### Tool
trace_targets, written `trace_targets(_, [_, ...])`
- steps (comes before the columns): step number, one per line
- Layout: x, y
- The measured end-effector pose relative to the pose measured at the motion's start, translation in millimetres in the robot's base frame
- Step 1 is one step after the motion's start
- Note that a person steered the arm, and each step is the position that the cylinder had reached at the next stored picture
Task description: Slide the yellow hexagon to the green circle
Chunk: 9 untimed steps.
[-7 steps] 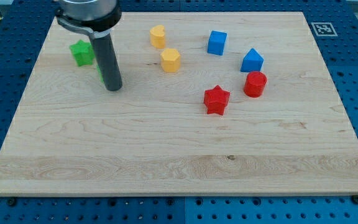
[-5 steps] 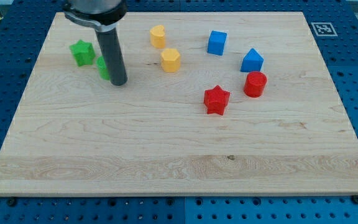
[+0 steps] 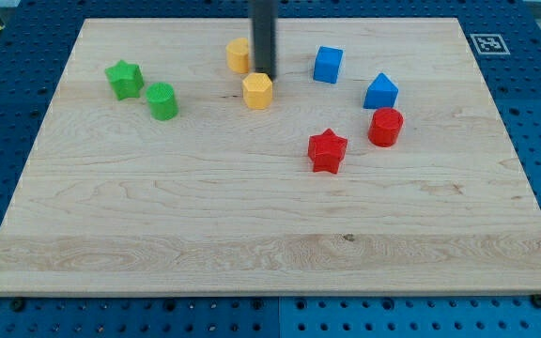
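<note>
Now you see my tip (image 3: pixel 265 73) just above the yellow hexagon (image 3: pixel 257 91), perhaps touching it; the green circle (image 3: pixel 162 100) sits well left. No jaws.

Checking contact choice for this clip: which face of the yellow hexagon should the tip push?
Its right face: the green circle lies to the view's left of the yellow hexagon. My tip sits just above the hexagon's upper right.
</note>
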State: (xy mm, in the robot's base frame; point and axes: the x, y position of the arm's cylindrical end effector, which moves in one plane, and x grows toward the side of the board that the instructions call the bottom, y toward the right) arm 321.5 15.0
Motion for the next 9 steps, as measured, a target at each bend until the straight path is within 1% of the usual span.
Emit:
trace_targets(1, [5.4,51.3])
trace_targets(2, [23.8,46.1])
trace_targets(4, [31.5,23.2])
trace_targets(6, [31.5,-21.9])
trace_targets(8, [31.8,-48.4])
trace_targets(9, [39.9,-62.2])
